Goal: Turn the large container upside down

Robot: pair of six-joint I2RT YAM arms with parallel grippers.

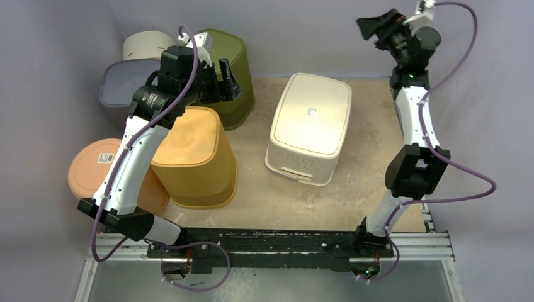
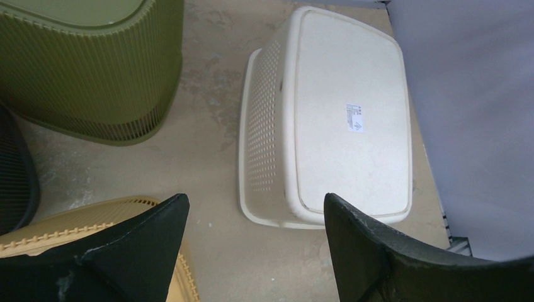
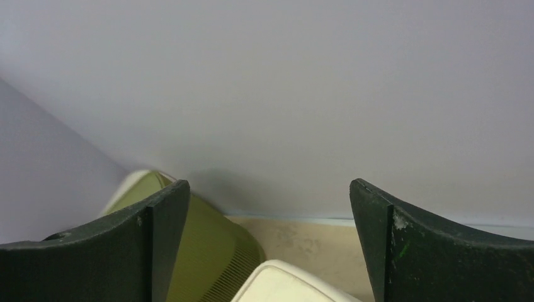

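A large white perforated container (image 1: 312,123) stands upside down in the middle of the table, flat base with a small label facing up and rim on the surface. It also shows in the left wrist view (image 2: 340,119) and at the bottom of the right wrist view (image 3: 283,283). My left gripper (image 1: 230,78) is open and empty, raised over the left side between the olive and yellow baskets, to the left of the white container (image 2: 255,201). My right gripper (image 1: 381,28) is open and empty, held high at the back right, facing the wall (image 3: 269,184).
An olive ribbed basket (image 1: 236,50) stands upside down at the back left. A yellow basket (image 1: 192,157) stands upside down under my left arm. An orange container (image 1: 88,167), a grey tub (image 1: 123,78) and a beige container (image 1: 148,44) crowd the left edge. Walls enclose the table (image 1: 365,145).
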